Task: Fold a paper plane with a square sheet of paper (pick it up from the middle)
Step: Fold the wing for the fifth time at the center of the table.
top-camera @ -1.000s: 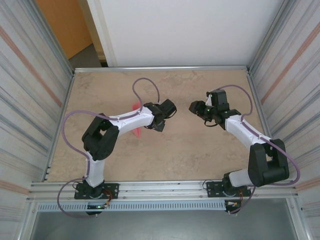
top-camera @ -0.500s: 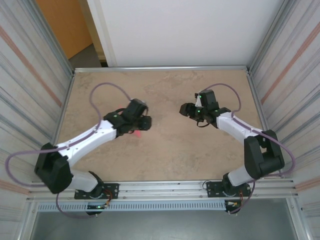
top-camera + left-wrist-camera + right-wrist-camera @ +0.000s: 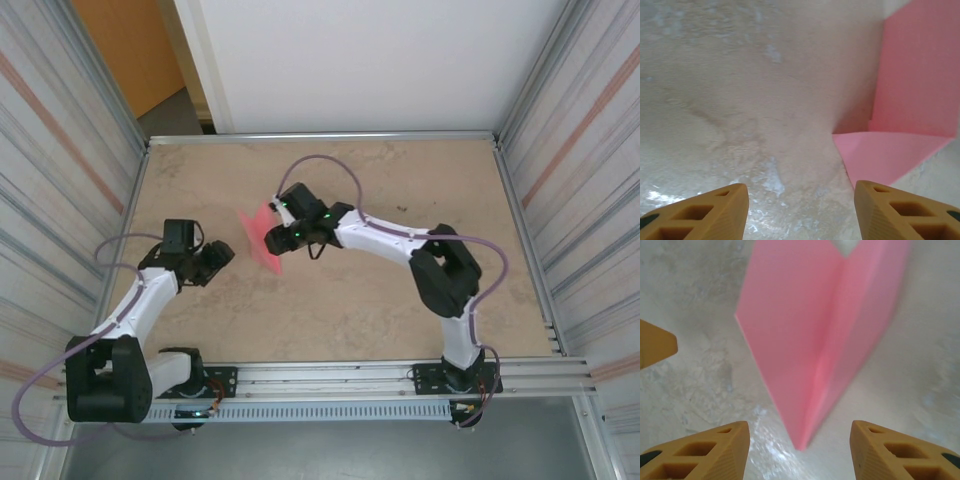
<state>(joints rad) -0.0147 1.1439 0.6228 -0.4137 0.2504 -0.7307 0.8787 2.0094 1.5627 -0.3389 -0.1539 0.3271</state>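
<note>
From the overhead camera you see the pink paper [image 3: 256, 228] lying on the desk [image 3: 380, 310], left of the middle and a little toward the far edge. It is folded, with one end pointing toward the near side. Your right arm reaches across the desk, and the right pincer [image 3: 272, 240] sits right at the paper's right edge. From this height you cannot tell whether it touches the paper. The left pincer [image 3: 220, 257] is near the paper's left side but apart from it, and it points toward the paper.

In the left wrist camera, the left pincer [image 3: 801, 207] has its two orange fingers spread, with only bare desk [image 3: 740, 100] between them, so it grips nothing. The pink paper [image 3: 915, 90] lies ahead and to the right. One panel stands steeply up from the desk. A second panel is also raised below it, and its corner reaches toward the right-hand finger without touching it.

In the right wrist camera, the right pincer [image 3: 799, 432] is also spread wide. The pink paper [image 3: 805, 340] lies straight ahead on the desk [image 3: 690, 300], slightly blurred. A centre crease runs down it to a point, and that point sits in the gap between the two fingers. You can see desk on both sides of the point, so neither finger presses on the paper.
</note>
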